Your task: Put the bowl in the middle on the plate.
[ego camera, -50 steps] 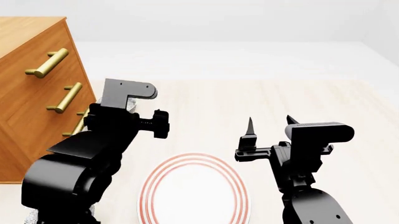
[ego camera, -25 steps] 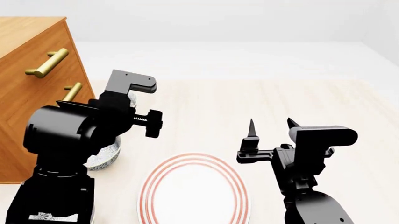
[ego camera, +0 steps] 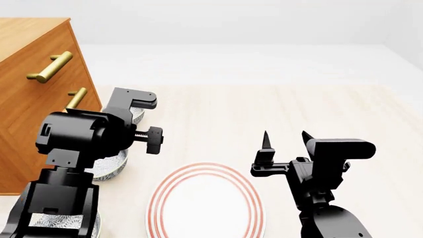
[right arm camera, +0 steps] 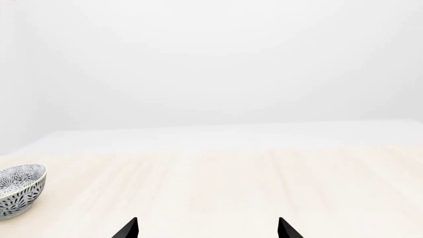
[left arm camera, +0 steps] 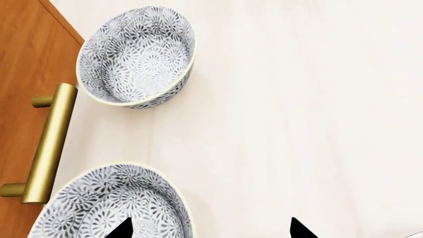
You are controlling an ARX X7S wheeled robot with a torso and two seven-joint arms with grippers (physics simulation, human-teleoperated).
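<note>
**A:** Where does the bowl (ego camera: 111,167) stand now?

**B:** On the tabletop (ego camera: 264,109), close to the dresser (ego camera: 33,114), at 10 o'clock from the plate (ego camera: 206,203) and apart from it. The left arm hides most of it in the head view. The far bowl (ego camera: 136,115) is at 12 o'clock from it, and the near bowl (ego camera: 63,223) is at about 7.

**A:** Is something inside?

**B:** No. In the left wrist view the bowl and the far bowl are both empty, and in the head view the plate is bare. (The near bowl shows too little to tell.)

**A:** How will it handle?

**B:** I judge it stiff, glazed and slippery, light, and breakable if dropped. The thin rim is the place to pinch, with one finger inside and one outside.

**A:** And the hands?

**B:** The left hand (left arm camera: 208,229) is spread wide. One tip is over the inside of the bowl, the other over bare tabletop. The right hand (ego camera: 284,141) is also spread and holds nothing. It waits at 2 o'clock from the plate.
</note>
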